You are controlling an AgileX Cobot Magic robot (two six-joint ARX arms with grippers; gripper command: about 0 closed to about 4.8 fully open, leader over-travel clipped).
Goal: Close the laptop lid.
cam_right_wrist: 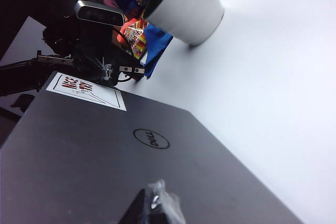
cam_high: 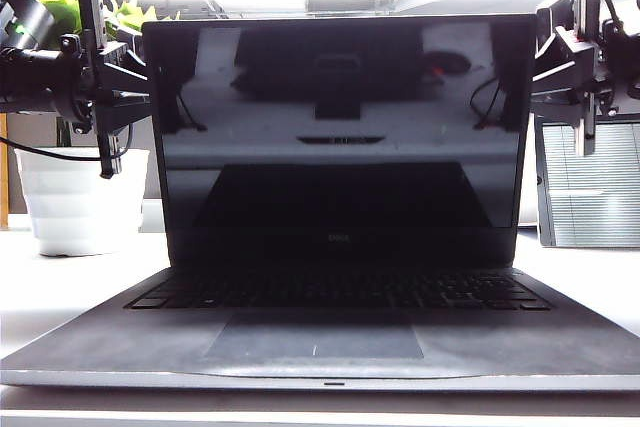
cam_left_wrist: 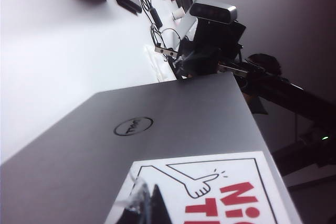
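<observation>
Laptop lid (cam_high: 340, 137) fully upright over laptop (cam_high: 330, 342), between my grippers; nothing closed yet. Left gripper (cam_left_wrist: 144, 203) and right gripper (cam_right_wrist: 155, 208) sit at lid's silver back, near top corners; both jaws shut, nothing grasped. Whole push-down remains.

Exterior view: low, table level, close before the open laptop (cam_high: 330, 337), facing its screen. Left and right wrist views: each close behind the laptop lid (cam_left_wrist: 173, 145), looking across its silver back. Shared: lid, the opposite arm's gripper (cam_right_wrist: 102, 69).
</observation>
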